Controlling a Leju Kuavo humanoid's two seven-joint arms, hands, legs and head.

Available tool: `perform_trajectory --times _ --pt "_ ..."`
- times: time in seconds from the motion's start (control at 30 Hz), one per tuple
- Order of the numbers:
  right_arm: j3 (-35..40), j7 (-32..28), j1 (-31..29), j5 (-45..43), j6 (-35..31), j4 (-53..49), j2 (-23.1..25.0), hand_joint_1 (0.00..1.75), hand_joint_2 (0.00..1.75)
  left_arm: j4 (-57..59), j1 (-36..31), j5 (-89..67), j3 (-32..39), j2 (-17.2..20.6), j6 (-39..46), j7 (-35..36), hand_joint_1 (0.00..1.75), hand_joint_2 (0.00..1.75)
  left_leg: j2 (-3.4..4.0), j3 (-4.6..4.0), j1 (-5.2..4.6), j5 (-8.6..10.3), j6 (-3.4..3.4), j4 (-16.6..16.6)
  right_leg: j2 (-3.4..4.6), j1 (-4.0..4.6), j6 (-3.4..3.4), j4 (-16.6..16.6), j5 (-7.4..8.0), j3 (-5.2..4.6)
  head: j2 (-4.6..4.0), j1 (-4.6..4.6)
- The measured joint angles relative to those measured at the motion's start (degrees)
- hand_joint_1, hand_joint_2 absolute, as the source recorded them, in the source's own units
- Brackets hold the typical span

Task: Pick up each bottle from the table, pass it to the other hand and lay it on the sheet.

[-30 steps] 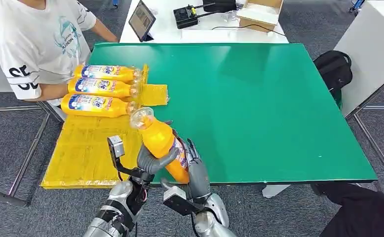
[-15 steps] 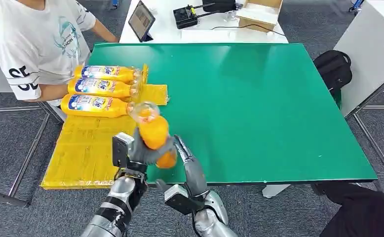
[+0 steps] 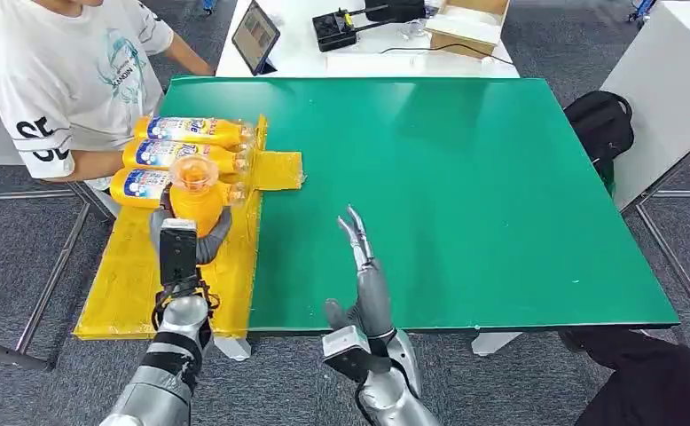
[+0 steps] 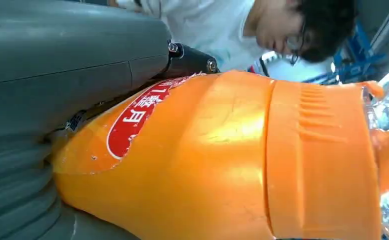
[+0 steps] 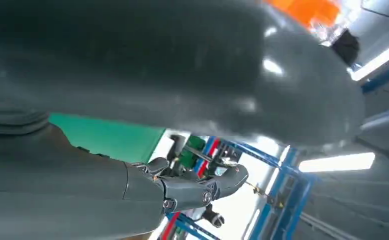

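Note:
My left hand (image 3: 182, 241) grips an orange bottle (image 3: 194, 192) upright above the yellow sheet (image 3: 137, 284), its clear cap end pointing at the camera. The left wrist view shows the same orange bottle (image 4: 222, 155) with a red label pressed against the grey hand (image 4: 57, 70). Three more orange bottles (image 3: 182, 158) lie side by side on the far end of the sheet. My right hand (image 3: 364, 275) is open over the green table (image 3: 466, 195), fingers stretched forward and holding nothing; its grey thumb (image 5: 192, 80) looms large in the right wrist view.
A person in a white T-shirt (image 3: 66, 80) stands at the table's left far corner, close to the lying bottles. Behind the green table a white desk carries a tablet (image 3: 254, 35), a black device (image 3: 334, 28) and a cardboard box (image 3: 470, 22). A black backpack (image 3: 600, 124) sits on the floor right.
The bottle passed from both hands to the left hand alone, which carried it left over the yellow sheet. My right hand stayed open and rose over the green table.

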Motion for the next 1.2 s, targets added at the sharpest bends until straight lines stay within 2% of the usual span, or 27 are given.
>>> perform_trajectory --times 0.33,0.43,0.53,0.6,0.7,0.87,0.9,0.97,1.2 --pt "1.1 0.0 1.0 -3.7 -4.9 -4.5 -0.6 0.0 0.0 0.0 -0.7 -16.0 3.3 0.5 4.3 0.0 1.75 1.75 0.02 0.01 0.0 0.01 0.0 0.0 0.01 0.0 0.0 0.0 0.0 -0.02 0.0 0.0" --pt "1.4 0.0 1.8 -6.4 -8.9 -7.3 -1.0 0.0 0.0 -0.5 -0.6 -35.5 7.9 -0.4 4.3 0.0 1.75 1.75 -0.03 -0.01 0.0 0.01 0.0 0.0 -0.01 0.0 0.0 0.0 0.0 -0.01 0.0 0.0" --pt "1.4 0.0 2.2 -8.0 -9.9 -9.4 -1.5 0.0 0.0 -2.4 -0.3 -53.2 12.8 -1.6 4.3 0.2 1.75 1.75 0.03 0.0 0.0 0.0 0.0 0.0 0.02 0.0 0.0 0.0 0.0 -0.02 0.0 -0.02" --pt "1.4 0.0 2.2 -8.4 -9.8 -9.9 -1.8 0.0 0.0 -4.3 0.4 -62.1 13.3 -1.0 4.3 5.5 1.75 1.75 0.04 0.0 -0.01 -0.01 -0.01 0.0 0.02 0.0 0.0 0.0 0.0 -0.03 0.0 -0.04" --pt "1.4 0.0 2.2 -9.2 -9.7 -10.1 -2.2 0.0 0.0 -5.3 0.7 -65.6 5.5 3.6 4.3 24.5 1.75 1.75 0.03 0.01 0.01 0.0 -0.02 0.0 0.02 0.02 -0.01 0.0 0.0 -0.07 0.0 -0.04" --pt "1.9 0.0 1.7 -10.1 -9.6 -10.0 -2.3 0.0 0.0 -2.7 -0.6 -64.4 -9.8 10.3 4.3 37.9 1.75 1.75 -0.03 -0.01 0.05 0.09 -0.12 0.0 -0.02 0.02 -0.03 0.1 -0.01 -0.09 0.0 -0.04" --pt "2.0 0.0 1.7 -10.1 -9.5 -10.0 -2.3 0.0 0.0 -1.3 -1.3 -63.2 -13.2 11.5 4.2 39.2 1.75 1.75 -0.02 -0.03 0.04 0.09 -0.12 0.0 -0.01 0.02 -0.03 0.1 -0.01 -0.08 0.0 -0.02" --pt "2.1 0.0 1.7 -10.1 -9.1 -10.0 -2.3 0.0 0.0 2.4 -2.7 -64.9 -16.9 12.9 4.2 37.5 1.75 1.75 -0.02 -0.02 0.02 0.09 -0.11 0.0 -0.01 0.0 -0.03 0.1 -0.01 -0.05 0.0 -0.02" --pt "2.5 0.0 1.3 -10.7 -8.0 -9.7 -2.3 0.0 0.0 17.9 -6.7 -64.9 -17.2 14.6 4.3 32.8 1.75 1.75 0.02 -0.02 0.04 0.1 -0.12 0.0 -0.01 0.02 -0.02 0.1 0.01 -0.09 0.0 -0.04"
